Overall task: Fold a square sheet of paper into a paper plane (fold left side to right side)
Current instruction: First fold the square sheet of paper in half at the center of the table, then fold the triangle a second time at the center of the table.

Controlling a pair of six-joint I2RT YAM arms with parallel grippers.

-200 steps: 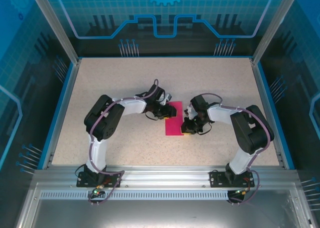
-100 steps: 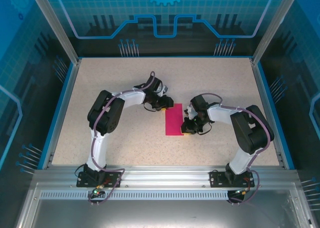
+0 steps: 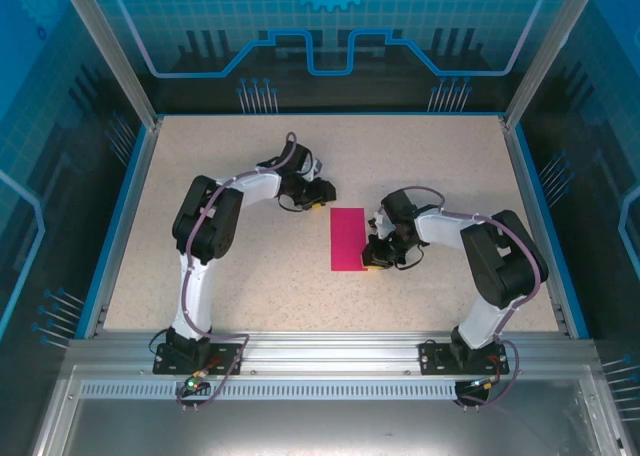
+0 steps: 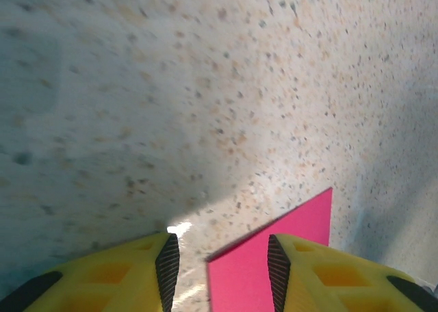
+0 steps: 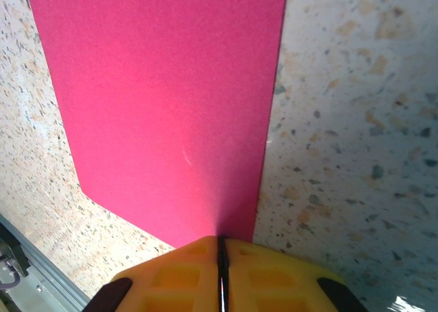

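Paper: smooth magenta rectangle on speckled table.

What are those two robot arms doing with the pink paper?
They are folding it into a paper plane. The pink paper lies flat on the table as a narrow rectangle, so it looks folded in half, with no plane shape yet. The right gripper is shut on the paper's near right edge and seems to be pinching it. The left gripper is open above the table by the paper's far left corner, holding nothing.
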